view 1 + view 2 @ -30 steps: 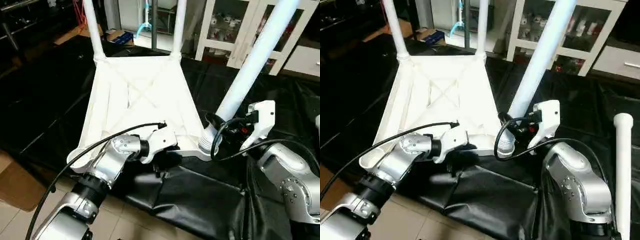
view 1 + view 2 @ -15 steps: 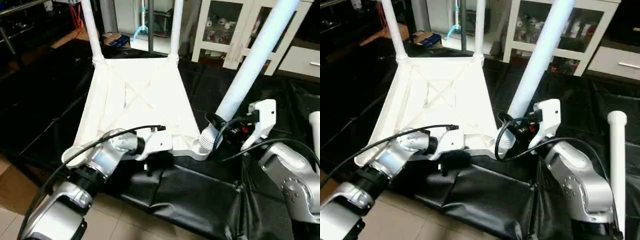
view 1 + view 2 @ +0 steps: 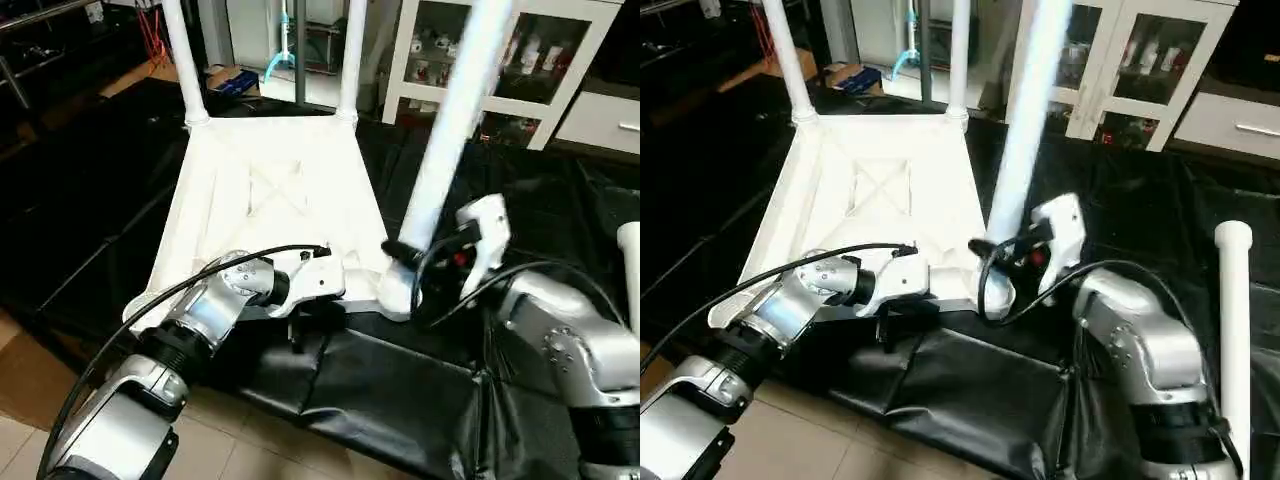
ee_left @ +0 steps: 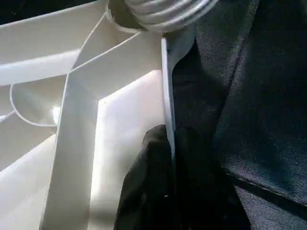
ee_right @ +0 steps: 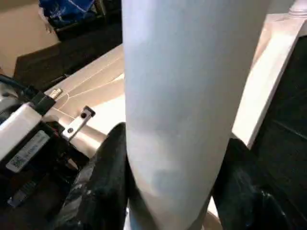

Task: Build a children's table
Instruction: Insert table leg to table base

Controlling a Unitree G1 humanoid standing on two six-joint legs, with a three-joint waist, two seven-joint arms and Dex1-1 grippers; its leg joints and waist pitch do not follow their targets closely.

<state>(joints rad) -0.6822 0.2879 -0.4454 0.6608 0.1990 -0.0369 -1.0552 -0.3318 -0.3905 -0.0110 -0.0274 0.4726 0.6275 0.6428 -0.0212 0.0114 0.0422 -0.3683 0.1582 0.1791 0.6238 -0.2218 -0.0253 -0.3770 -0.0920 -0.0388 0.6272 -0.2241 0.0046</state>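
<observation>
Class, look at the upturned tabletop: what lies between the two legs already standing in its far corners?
Between the far-left leg and far-right leg, the tabletop shows just its bare far rim in the left eye view.

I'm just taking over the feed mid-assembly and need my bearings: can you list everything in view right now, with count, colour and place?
Tabletop: one, white, upside down on the black sheet, X-braced underside up.
Fitted legs: two, white, upright in the far corner sockets.
Held leg: one, white, near-upright at the near right corner socket.
Loose leg: one, white, at the right edge of the scene.
Empty socket: one, white, near left corner.
Black sheet: one, covering the work surface.
Glass-door cabinet: one, white, behind on the right.
Cardboard box: one, brown, on the floor at left.
Left gripper: black fingers closed on the tabletop's near edge.
Right gripper: black fingers closed around the held leg, near its base.
</observation>
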